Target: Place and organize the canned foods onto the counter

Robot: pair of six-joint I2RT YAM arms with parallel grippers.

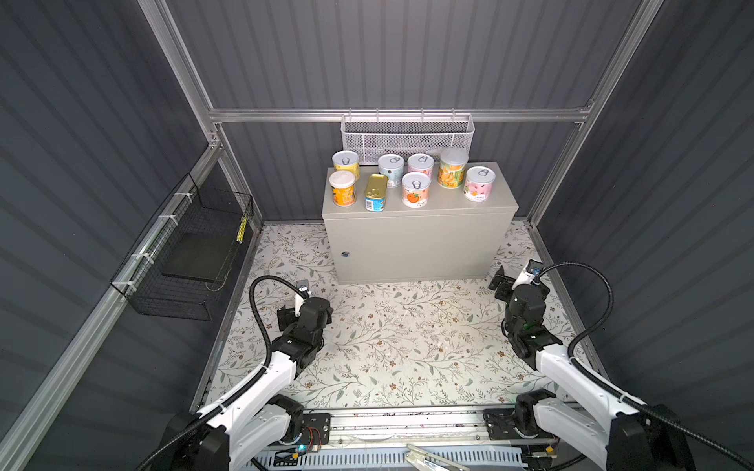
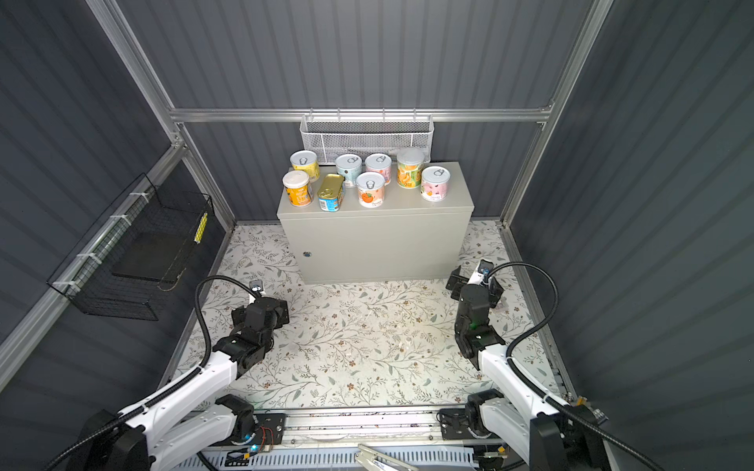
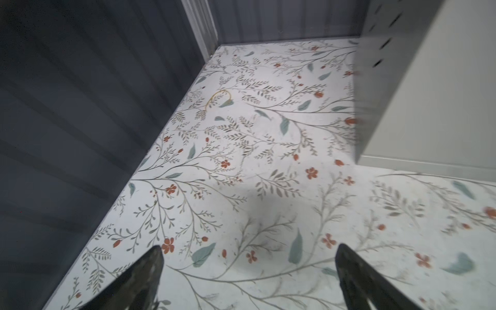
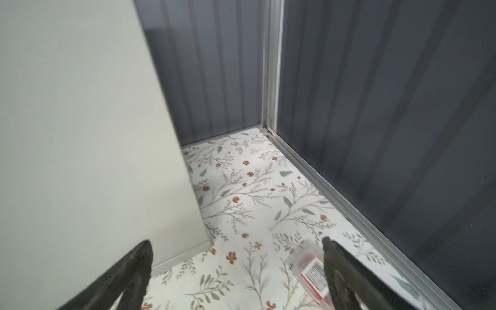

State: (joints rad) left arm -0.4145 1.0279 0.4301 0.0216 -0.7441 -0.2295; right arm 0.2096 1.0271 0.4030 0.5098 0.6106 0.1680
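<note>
All eight canned foods point(image 1: 415, 189) stand upright on the flat top of the counter point(image 1: 416, 244); both top views show this.

Back row, starting at the back left corner:
- a yellow can point(image 1: 346, 163)
- a pale blue can point(image 1: 391, 168)
- a pink can point(image 1: 420, 165)
- a taller orange-and-green can point(image 1: 453, 169)

Front row, starting at the left edge:
- an orange can point(image 1: 342, 189)
- the gold-topped tin point(image 1: 375, 192), just beside the orange can
- a fruit-label can point(image 2: 370, 189)
- a pink-and-white can point(image 1: 479, 184), nearest the right edge

The wrist views show only the counter's walls (its top lies outside both). The left wrist view shows the slotted side wall point(image 3: 429, 94). The right wrist view shows a plain wall point(image 4: 80, 120).

The left gripper point(image 3: 249, 251) has its jaws spread wide, with only the floral mat point(image 3: 241, 161) between them. The right gripper point(image 4: 236, 242) is likewise spread and holds nothing. Only the right wrist view shows a clear packet point(image 4: 311, 265) with a red-and-white label, lying on the mat just beside one finger.

In both top views the left gripper hangs low off the counter's front left corner. The right gripper hangs off its front right corner, near the mat's right edge.
</note>
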